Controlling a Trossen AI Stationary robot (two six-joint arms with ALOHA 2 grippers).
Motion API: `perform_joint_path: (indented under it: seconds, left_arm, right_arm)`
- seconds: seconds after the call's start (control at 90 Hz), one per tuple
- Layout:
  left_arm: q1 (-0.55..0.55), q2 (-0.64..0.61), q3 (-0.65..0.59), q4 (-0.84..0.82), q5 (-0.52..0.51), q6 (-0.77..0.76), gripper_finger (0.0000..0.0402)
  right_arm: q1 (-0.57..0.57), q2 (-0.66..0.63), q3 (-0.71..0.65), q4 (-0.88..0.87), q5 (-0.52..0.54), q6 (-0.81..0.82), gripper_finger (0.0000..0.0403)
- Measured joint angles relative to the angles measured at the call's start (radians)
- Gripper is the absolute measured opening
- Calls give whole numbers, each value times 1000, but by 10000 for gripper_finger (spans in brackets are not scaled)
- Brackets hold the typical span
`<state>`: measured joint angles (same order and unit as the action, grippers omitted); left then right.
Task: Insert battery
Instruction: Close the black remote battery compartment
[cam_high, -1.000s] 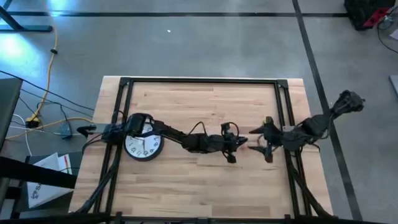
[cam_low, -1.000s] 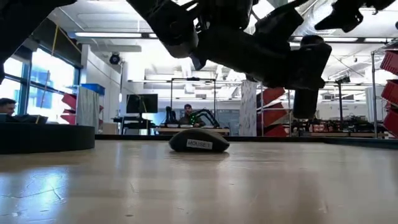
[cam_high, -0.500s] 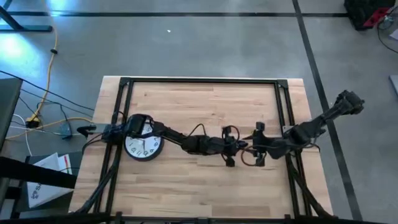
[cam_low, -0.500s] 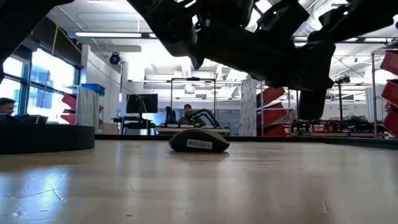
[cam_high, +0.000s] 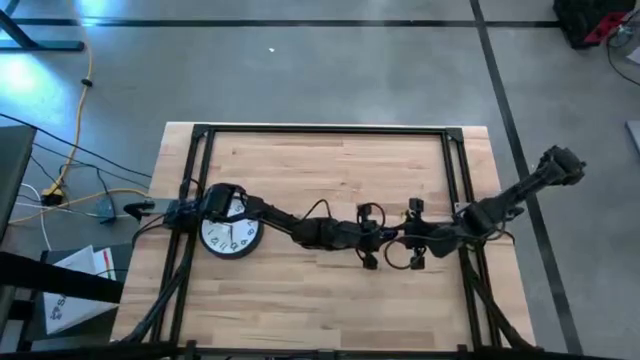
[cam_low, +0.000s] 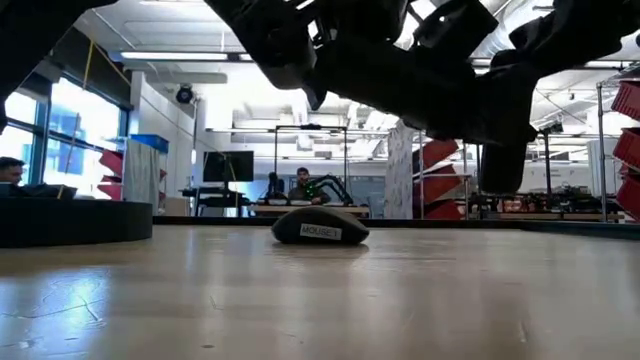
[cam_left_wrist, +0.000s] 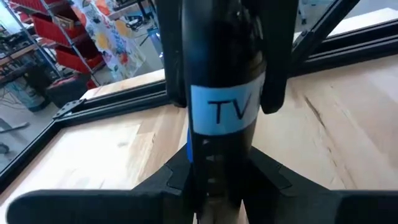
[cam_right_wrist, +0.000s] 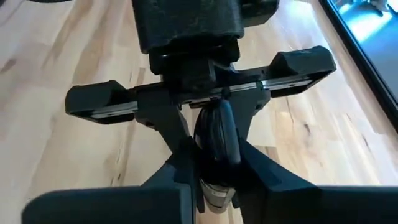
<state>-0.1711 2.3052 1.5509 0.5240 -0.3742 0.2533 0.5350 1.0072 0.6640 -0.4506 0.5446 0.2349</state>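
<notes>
Wood table (cam_high: 330, 160), clock (cam_high: 230, 234) at 9. Mid-table, left gripper (cam_left_wrist: 217, 186) clamps TV remote (cam_left_wrist: 222, 109); right gripper (cam_right_wrist: 214, 186) pinches its other end. Align battery w/ bay, push slow.

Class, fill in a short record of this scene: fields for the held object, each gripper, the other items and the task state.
Held object: dark remote labelled TV
Left gripper: shut on the remote, above table centre
Right gripper: facing it, shut on the remote's other end
Other items: wall clock lying face up, mouse
Battery: cannot tell
</notes>
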Motion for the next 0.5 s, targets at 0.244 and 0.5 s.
perform_joint_path:
  seconds: [0.244, 0.5]
  left_arm:
    - [-2, -11, 0, -4, -5, 10, 75]
    - [-6, -10, -1, -12, 19, -78, 75]
  right_arm:
    - [0, -1, 2, -7, 12, 40, 46]
    - [0, 32, 2, -18, -6, 118, 46]
